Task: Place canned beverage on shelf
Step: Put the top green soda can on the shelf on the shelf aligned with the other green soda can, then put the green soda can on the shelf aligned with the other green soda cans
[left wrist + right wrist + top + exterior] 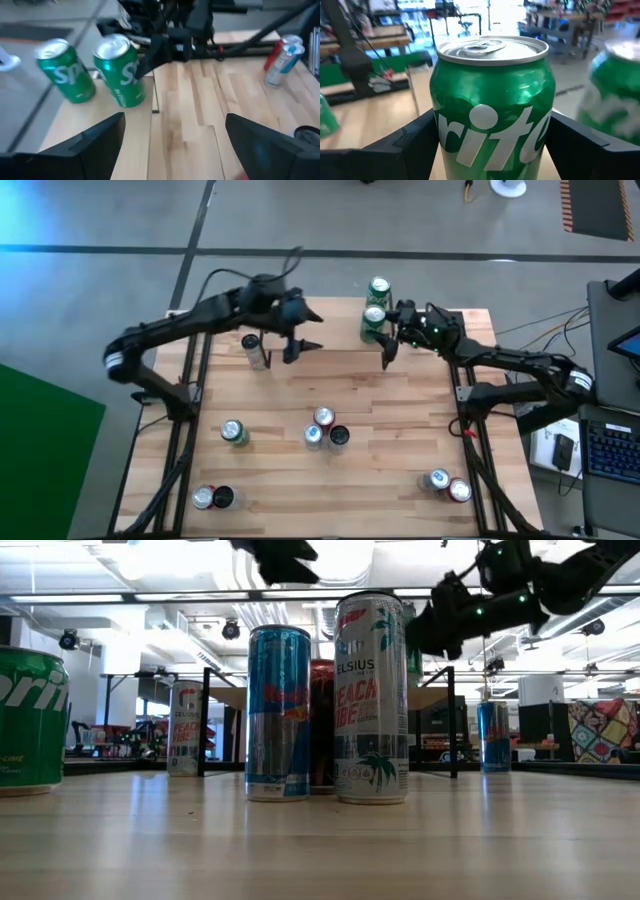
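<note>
The shelf [330, 325] is a light-wood board along the table's far edge. It also shows in the left wrist view [137, 125]. Two green cans stand upright at its right part. The farther one [378, 288] is free and rests on its base. The nearer green can [373, 322] sits between the fingers of my right gripper [380, 335], which reaches in level from the right. My left gripper [300, 345] hovers open over the shelf's left half with nothing between its fingers. A slim white can [256, 350] stands upright just left of it. My right gripper pinches the nearer green can between its two fingers, one on each opposite side of the can's body [436, 135], below the rim. The fingers [405, 150] come in level from the table's right side. The can is upright. I cannot tell whether its base [124, 102] rests on the shelf board.
Three cans [325, 428] stand clustered at mid-table, and one green can [233, 432] stands to their left. Two cans [212, 498] are at the near left and two [447, 484] at the near right. Black frame rails [190, 380] run along both table sides.
</note>
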Available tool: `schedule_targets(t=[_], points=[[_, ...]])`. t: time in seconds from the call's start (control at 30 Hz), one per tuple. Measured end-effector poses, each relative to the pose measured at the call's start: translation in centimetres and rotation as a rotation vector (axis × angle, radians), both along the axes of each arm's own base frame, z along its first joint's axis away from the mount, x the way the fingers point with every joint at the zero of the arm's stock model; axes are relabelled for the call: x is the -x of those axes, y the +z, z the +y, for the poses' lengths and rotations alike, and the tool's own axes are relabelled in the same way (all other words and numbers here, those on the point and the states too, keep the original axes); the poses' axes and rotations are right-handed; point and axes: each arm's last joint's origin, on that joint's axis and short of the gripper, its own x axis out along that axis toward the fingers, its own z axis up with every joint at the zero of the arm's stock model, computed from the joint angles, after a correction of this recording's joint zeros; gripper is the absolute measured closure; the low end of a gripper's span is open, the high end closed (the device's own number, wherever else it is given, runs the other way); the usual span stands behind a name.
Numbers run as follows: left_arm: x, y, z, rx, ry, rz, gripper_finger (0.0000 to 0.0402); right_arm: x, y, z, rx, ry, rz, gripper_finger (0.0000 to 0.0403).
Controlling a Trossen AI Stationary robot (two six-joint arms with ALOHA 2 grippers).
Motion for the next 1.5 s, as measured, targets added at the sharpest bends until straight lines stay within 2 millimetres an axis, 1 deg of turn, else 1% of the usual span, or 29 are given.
schedule_targets(t=[0.07, 0.17, 0.33, 0.43, 0.57, 0.67, 0.83, 0.93, 1.03, 1.1, 1.23, 1.37, 1.43, 1.5], points=[[1.6, -0.3, -0.6, -0.014, 0.015, -0.046, 0.0071, 0.3, 0.0, -0.2, 0.015, -0.004, 0.003, 0.0102], [3.7, -1.3, -1.4, -0.027, 0.018, -0.092, 0.0071, 0.6, 0.1, -0.6, 0.043, 0.012, -0.001, 0.0101], [6.9, -2.7, -2.5, -0.009, 0.044, -0.155, 0.0071, 1.1, -0.6, -1.7, 0.044, -0.011, 0.039, 0.0101], [8.4, -3.5, -3.1, 0.002, 0.076, -0.159, 0.0071, 1.5, -0.8, -2.3, 0.038, -0.010, 0.035, 0.0101], [9.8, -4.4, -4.0, 0.033, 0.083, -0.130, 0.0070, 1.9, -1.1, -2.8, 0.026, -0.003, 0.038, 0.0101], [10.3, -5.0, -4.7, 0.041, 0.075, -0.093, 0.0070, 2.0, -1.1, -2.9, 0.025, 0.008, 0.036, 0.0094], [10.6, -5.6, -5.4, 0.022, 0.089, -0.078, 0.0070, 2.2, -1.0, -3.2, 0.018, -0.008, 0.014, 0.0063], [10.6, -6.1, -5.7, 0.014, 0.068, -0.060, 0.0070, 2.2, -0.9, -3.3, 0.007, -0.013, 0.005, 0.0048], [10.4, -6.8, -6.0, 0.019, 0.060, -0.036, 0.0070, 2.2, -0.8, -3.2, 0.005, -0.012, -0.008, 0.0044], [10.3, -7.3, -6.0, 0.025, 0.090, -0.020, 0.0070, 2.3, -0.4, -3.1, 0.014, -0.012, -0.034, 0.0043], [10.6, -7.4, -6.2, 0.043, 0.122, -0.003, 0.0070, 2.8, 0.6, -2.7, 0.045, -0.012, -0.071, 0.0042], [11.7, -7.2, -6.8, 0.082, 0.166, 0.090, 0.0070, 3.3, 1.8, -1.9, 0.030, 0.033, -0.129, 0.0042], [12.2, -7.5, -7.4, 0.101, 0.197, 0.170, 0.0070, 3.6, 2.2, -1.5, 0.018, 0.053, -0.155, 0.0042], [12.6, -8.1, -8.1, 0.140, 0.193, 0.243, 0.0070, 3.9, 2.7, -1.0, 0.013, 0.066, -0.182, 0.0042]])
